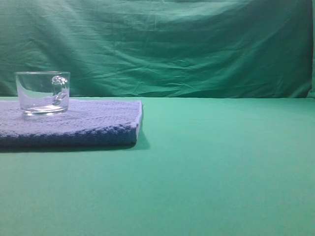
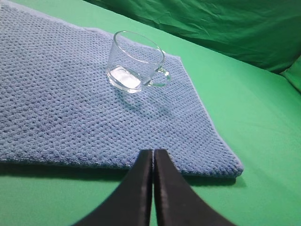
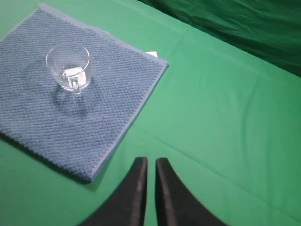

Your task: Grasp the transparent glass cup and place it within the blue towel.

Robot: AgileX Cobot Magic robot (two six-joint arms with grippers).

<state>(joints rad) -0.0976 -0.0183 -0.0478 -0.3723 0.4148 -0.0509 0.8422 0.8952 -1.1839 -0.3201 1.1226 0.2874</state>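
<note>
The transparent glass cup (image 1: pixel 42 93) stands upright on the blue towel (image 1: pixel 88 125) at the left of the table, its handle on its right side. In the left wrist view the cup (image 2: pixel 136 62) sits near the towel's (image 2: pixel 70 108) far right corner. My left gripper (image 2: pixel 153 150) is shut and empty, hovering over the towel's near edge. In the right wrist view the cup (image 3: pixel 68 67) rests on the towel (image 3: pixel 108 94). My right gripper (image 3: pixel 151 160) hangs over bare cloth to the right of the towel, its jaws nearly together with nothing between them. Neither gripper shows in the high view.
Green cloth (image 1: pixel 221 162) covers the table, and a wrinkled green backdrop (image 1: pixel 172 44) hangs behind it. A small white tag (image 3: pixel 151 54) peeks out at the towel's far corner.
</note>
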